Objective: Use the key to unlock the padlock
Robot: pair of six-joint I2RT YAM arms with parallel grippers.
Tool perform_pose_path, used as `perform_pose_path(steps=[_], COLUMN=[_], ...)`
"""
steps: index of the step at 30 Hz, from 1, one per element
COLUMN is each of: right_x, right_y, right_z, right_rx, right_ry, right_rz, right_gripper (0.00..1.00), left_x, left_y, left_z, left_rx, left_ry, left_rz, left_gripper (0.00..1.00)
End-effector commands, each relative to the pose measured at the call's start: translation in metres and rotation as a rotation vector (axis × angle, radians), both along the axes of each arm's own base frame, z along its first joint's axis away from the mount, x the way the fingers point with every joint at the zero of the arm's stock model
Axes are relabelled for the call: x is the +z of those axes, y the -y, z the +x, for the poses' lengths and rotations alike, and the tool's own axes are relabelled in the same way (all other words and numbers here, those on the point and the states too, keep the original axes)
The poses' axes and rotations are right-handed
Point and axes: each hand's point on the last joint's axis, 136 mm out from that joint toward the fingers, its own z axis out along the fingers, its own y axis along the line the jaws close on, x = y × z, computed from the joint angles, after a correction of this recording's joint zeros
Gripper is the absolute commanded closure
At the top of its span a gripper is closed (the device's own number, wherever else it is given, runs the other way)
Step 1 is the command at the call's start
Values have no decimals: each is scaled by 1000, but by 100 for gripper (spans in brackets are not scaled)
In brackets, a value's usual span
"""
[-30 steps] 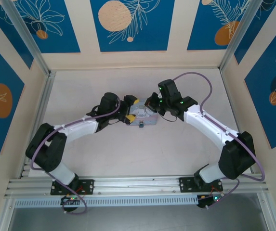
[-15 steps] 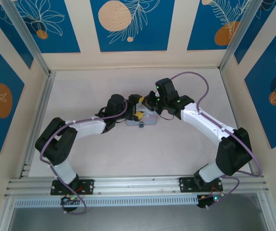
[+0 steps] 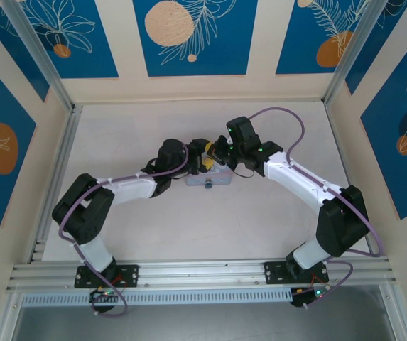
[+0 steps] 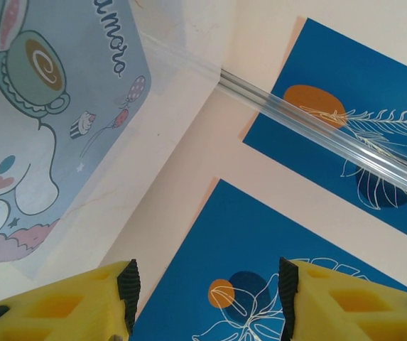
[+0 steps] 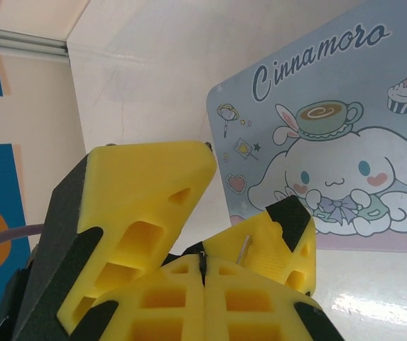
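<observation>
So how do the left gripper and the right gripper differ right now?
The left gripper has its fingers wide apart with nothing between them; the right gripper has its fingers pressed together. The left gripper's camera looks past a corner of the tin box to the wall; the right gripper's faces the printed lid. Both have yellow fingers and meet by the box.

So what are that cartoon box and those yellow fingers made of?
Cartoon box: probably thin printed metal, though plastic is possible; smooth pale blue surface with a faint sheen and rounded corner. Yellow fingers: matte hard plastic, judging by the moulded hollow pockets; their black pads look rubbery.
</observation>
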Motion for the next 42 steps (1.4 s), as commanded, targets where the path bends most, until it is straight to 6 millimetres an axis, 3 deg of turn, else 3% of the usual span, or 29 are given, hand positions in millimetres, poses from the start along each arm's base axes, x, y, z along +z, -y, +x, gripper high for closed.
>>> perform_pose_path(steps=[1,28,42], right_x=[2,-9,-12], right_y=[4,21,27], right_z=[-5,-7,-6], right_rx=[-10,-54,-71], right_ry=[2,-15,-19], right_rz=[12,4,10], right_gripper=[100,100,100], left_x=[-10,-25,-27], left_y=[1,-2,-3], left_z=[-3,-5,-5], left_rx=[7,2,-1], left_ry=[-9,-5,-6], left_rz=[3,50,65], left_gripper=[46,61,78])
